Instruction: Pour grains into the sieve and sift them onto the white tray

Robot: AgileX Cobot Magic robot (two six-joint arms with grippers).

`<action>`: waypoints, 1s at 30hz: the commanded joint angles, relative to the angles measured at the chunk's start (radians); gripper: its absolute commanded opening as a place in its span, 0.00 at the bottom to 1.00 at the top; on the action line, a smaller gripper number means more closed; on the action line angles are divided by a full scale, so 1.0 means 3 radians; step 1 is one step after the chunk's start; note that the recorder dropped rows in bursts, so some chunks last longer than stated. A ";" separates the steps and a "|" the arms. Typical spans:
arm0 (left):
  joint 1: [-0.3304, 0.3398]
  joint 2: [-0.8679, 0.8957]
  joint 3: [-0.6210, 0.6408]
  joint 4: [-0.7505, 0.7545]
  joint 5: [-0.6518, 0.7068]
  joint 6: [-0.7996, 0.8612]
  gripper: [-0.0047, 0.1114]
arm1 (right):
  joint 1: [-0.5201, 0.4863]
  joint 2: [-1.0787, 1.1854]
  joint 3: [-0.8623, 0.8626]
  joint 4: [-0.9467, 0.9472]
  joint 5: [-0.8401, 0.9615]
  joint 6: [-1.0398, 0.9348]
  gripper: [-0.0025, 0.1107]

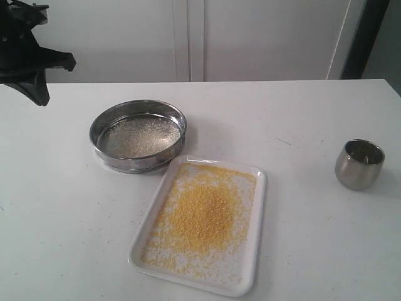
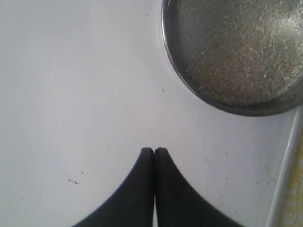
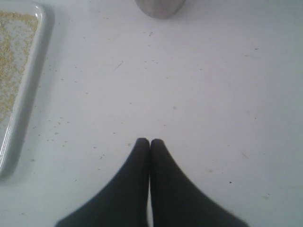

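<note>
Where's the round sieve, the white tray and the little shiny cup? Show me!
sieve [image 1: 135, 164], exterior view, on its front steel wall.
white tray [image 1: 241, 276], exterior view, on a nearly bare bit by its near right corner.
cup [image 1: 357, 172], exterior view, on its outer side.

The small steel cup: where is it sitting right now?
In the exterior view the steel cup stands upright on the white table, at the far right. It stands alone, well apart from the white tray to its left.
</note>
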 commanded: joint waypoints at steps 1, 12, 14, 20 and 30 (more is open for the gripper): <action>0.0007 -0.0354 0.0343 -0.0013 0.0304 0.0013 0.04 | 0.0004 -0.0022 -0.0009 -0.0023 -0.0027 0.0015 0.02; 0.0001 -0.1231 0.1185 -0.0052 0.0262 0.0013 0.04 | 0.0004 -0.0022 -0.0009 -0.0023 -0.0027 0.0015 0.02; 0.0001 -0.1395 0.1344 -0.0078 0.0232 0.0013 0.04 | 0.0004 -0.0022 -0.0009 -0.0023 -0.0027 0.0015 0.02; 0.0001 -0.1909 0.1769 -0.0344 0.0222 0.0019 0.04 | 0.0004 -0.0022 -0.0009 -0.0023 -0.0027 0.0015 0.02; 0.0001 -0.2885 0.2327 -0.0869 0.0255 0.0269 0.04 | 0.0004 -0.0022 -0.0009 -0.0023 -0.0027 0.0015 0.02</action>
